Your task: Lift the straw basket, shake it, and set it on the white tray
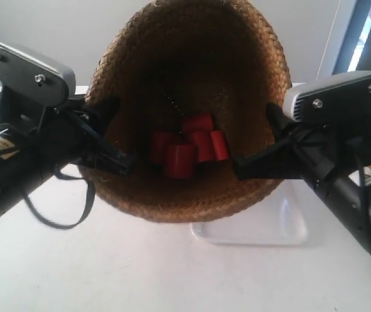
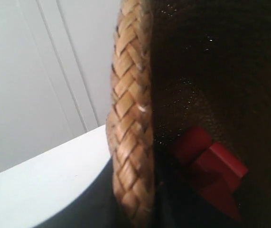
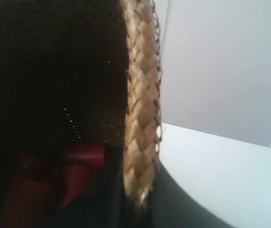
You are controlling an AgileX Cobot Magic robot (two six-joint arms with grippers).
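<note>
The straw basket (image 1: pixel 191 188) is held up off the table and tipped toward the exterior camera, so its dark inside shows. Several red cylinders (image 1: pixel 188 151) lie inside it. The arm at the exterior view's left has its gripper (image 1: pixel 110 140) shut on the basket's rim; the left wrist view shows that braided rim (image 2: pixel 130 142) pinched between dark fingers. The arm at the exterior view's right has its gripper (image 1: pixel 253 162) shut on the opposite rim (image 3: pixel 142 137). The white tray (image 1: pixel 263 227) lies on the table under and behind the basket, partly hidden by it.
A white table (image 1: pixel 140 273) spreads below. A loose black cable (image 1: pixel 62 208) hangs from the arm at the exterior view's left. A pale wall and a window edge (image 1: pixel 360 32) stand behind.
</note>
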